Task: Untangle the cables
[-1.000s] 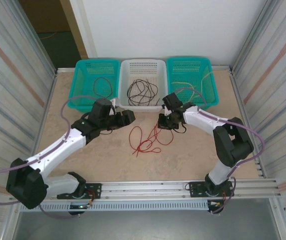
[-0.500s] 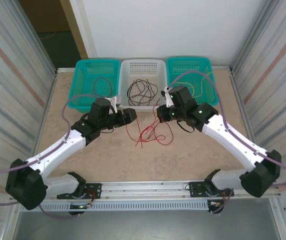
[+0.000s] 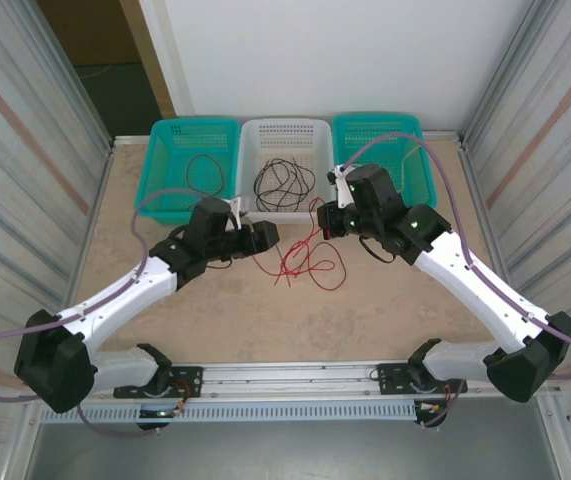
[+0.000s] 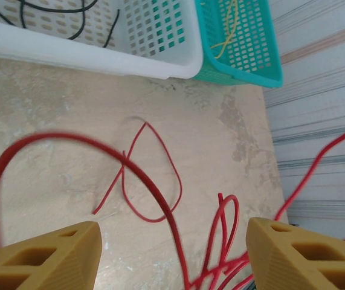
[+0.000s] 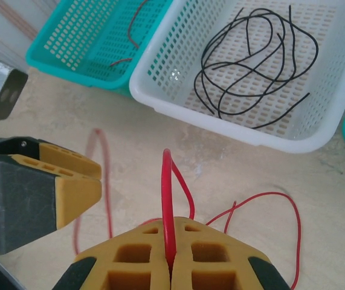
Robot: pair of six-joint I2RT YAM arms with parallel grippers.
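1. Right arm has stretched out over the last second, lifting the right gripper [image 3: 327, 222] well up above the table. The red cable [image 3: 305, 262] got dragged along, farther back and to the right on the table [image 3: 215, 310].
2. Left gripper [image 3: 265, 235] has nudged slightly right, toward the red loops.
3. Right fingers are pinched tight on a strand of the red cable, which rises straight up from between them in the right wrist view.
4. Left fingers [image 4: 39, 260] stand wide and hold nothing. A blurred red strand passes between them without being clamped.
5. Red cable lies mostly on the table between the two grippers, in front of the white basket [image 3: 285, 124]. Its loops cross each other, and one end is lifted by the right gripper.
6. Sorted so far:
   - Black cable [image 3: 283, 182] is coiled in the white basket.
   - Pale yellow cable [image 4: 229, 24] is in the right teal basket [image 4: 245, 66].
   - One thin dark reddish cable [image 3: 203, 172] is in the left teal basket [image 3: 195, 125].
7. Probably late stage: only the red tangle is left on the table. It needs its crossings pulled free, then likely binning.
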